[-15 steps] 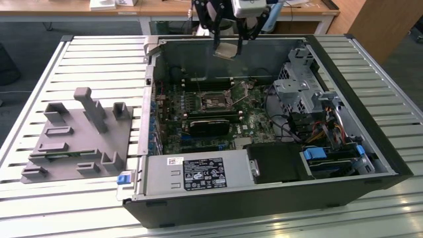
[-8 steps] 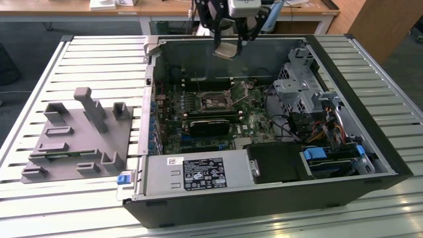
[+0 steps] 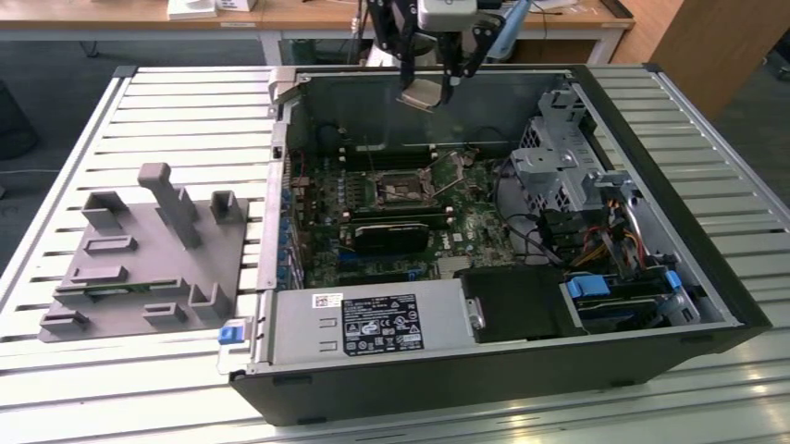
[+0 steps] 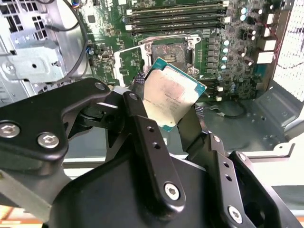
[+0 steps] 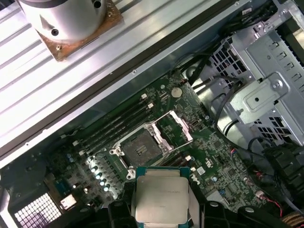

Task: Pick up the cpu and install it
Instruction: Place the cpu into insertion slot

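- Cpu pinched by two edges in the gripper, likely to keep its flat faces untouched.
- Held tilted in the air above the open computer case, at 12 o'clock from the socket in the exterior view.
- Socket lid open, likely so the chip can drop in; chip not yet in.

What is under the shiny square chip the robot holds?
Below the small silvery square chip lies the green circuit board with its open empty socket. The chip hides a patch of board.
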`<state>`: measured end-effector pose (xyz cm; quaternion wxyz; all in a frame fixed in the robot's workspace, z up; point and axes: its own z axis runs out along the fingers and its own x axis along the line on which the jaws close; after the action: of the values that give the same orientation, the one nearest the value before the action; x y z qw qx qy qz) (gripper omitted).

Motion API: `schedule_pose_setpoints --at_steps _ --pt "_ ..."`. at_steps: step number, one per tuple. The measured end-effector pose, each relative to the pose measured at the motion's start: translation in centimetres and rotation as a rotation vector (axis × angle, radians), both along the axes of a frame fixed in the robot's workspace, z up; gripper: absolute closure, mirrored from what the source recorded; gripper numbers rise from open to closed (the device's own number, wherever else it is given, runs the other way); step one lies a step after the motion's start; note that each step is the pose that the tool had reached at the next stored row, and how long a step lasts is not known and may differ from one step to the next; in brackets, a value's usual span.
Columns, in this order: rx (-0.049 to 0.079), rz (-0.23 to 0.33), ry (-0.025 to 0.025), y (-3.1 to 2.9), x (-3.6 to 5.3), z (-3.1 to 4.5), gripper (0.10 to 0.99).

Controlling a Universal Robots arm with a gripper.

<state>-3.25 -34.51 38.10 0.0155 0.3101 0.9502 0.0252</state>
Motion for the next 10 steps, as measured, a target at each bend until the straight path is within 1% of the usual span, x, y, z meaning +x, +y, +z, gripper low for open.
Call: schedule_pose_setpoints --at_steps 10 --pt "-0.002 -0.109 0.0 0.24 0.01 -0.04 0.553"
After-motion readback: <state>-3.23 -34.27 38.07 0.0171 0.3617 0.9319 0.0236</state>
